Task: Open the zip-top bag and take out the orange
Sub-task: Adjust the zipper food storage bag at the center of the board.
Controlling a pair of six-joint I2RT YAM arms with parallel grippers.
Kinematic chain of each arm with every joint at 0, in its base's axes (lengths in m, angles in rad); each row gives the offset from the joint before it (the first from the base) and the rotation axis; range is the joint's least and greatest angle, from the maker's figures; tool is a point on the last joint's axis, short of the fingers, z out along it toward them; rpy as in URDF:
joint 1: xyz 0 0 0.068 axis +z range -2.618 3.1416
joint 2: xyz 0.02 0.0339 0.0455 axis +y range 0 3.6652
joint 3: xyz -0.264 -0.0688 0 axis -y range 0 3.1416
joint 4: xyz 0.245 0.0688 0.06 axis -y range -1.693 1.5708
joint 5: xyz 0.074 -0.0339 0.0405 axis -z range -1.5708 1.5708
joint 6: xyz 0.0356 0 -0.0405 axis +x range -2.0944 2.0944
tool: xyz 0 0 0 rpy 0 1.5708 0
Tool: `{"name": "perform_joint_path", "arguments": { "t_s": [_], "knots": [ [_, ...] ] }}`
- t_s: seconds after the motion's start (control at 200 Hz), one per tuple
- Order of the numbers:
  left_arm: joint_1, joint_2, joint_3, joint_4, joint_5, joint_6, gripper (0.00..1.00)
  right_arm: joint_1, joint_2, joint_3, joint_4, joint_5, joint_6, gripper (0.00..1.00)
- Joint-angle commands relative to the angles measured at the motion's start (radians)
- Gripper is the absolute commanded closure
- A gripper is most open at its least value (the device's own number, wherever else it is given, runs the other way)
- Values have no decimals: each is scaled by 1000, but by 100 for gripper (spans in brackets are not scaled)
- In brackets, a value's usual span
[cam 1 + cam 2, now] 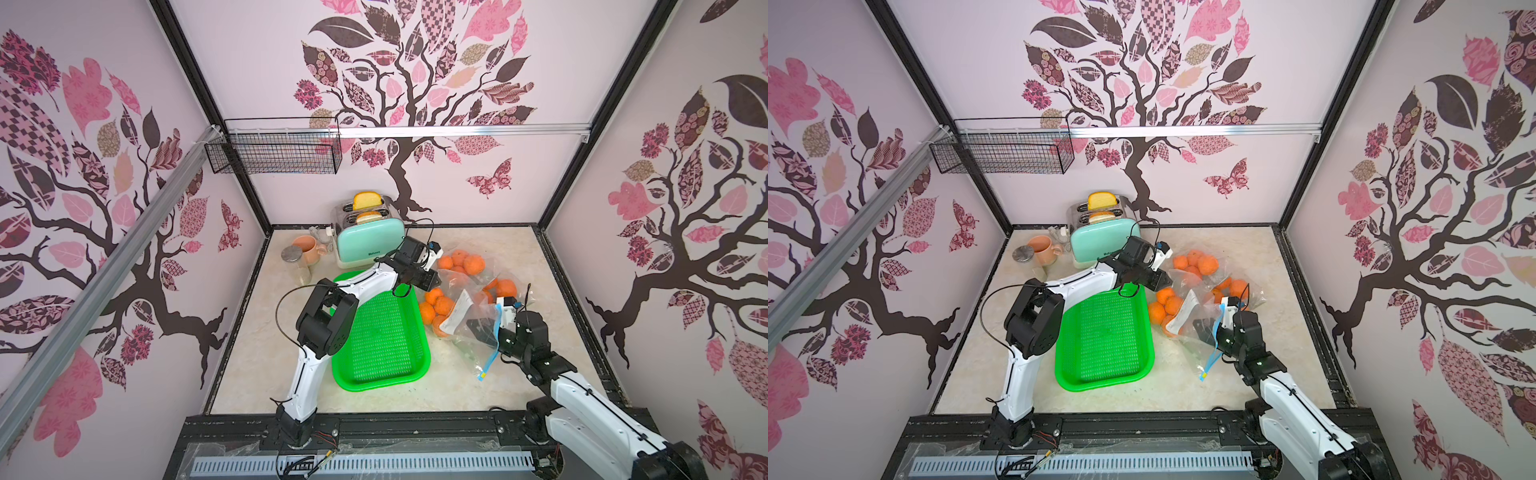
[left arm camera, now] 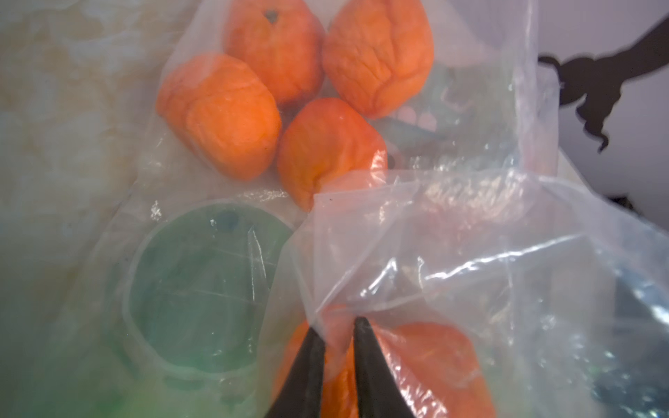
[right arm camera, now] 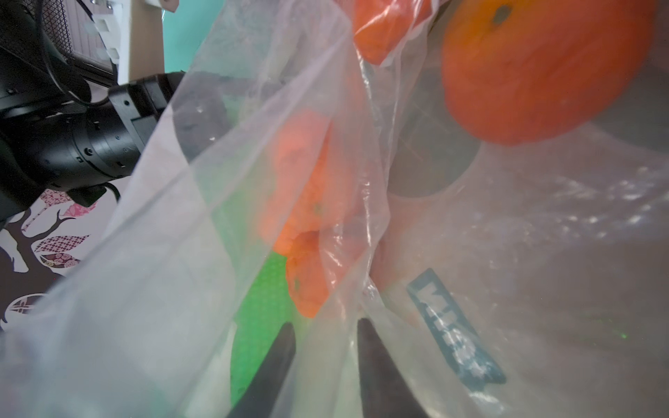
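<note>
Only the left wrist view shows the left gripper (image 2: 337, 325) pinching zip-top bag (image 2: 452, 253) film, with oranges (image 2: 221, 115) inside. The right gripper (image 3: 324, 325) fingers stand apart, astride film. Both arms extend to the bag beside the green tray (image 1: 382, 340).

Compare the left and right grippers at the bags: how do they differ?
The left gripper has jaws nearly together, pinching a fold of bag; the right gripper has jaws apart, film draped over them. The left gripper is farther back, near the toaster; the right gripper is nearer the front, by the blue zip strip. Both are at clear bags holding oranges.
</note>
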State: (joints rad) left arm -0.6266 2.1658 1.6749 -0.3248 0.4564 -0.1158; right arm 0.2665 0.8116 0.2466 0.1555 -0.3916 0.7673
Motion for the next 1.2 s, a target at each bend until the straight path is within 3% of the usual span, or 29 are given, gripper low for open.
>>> {"name": "perform_joint_path", "arguments": {
  "t_s": [0.0, 0.35, 0.595, 0.805, 0.935, 1.195],
  "knots": [
    [3, 17, 31, 13, 57, -20, 100, 3, -5, -21, 24, -3, 1, 68],
    [-29, -132, -34, 20, 30, -24, 100, 4, -30, -57, 28, 36, 6, 70],
    [-81, -245, -24, -115, -99, 21, 100, 4, -4, -104, 106, 50, 53, 71],
    [-110, -299, -34, -149, -141, 43, 100, 4, 17, -142, 193, 59, 64, 70],
    [-115, -347, -40, -149, -116, 14, 100, 4, -9, -160, 172, 112, 45, 64],
    [-125, -443, -72, -130, -101, 4, 100, 4, -18, -156, 71, 210, 69, 64]
  ]
}}
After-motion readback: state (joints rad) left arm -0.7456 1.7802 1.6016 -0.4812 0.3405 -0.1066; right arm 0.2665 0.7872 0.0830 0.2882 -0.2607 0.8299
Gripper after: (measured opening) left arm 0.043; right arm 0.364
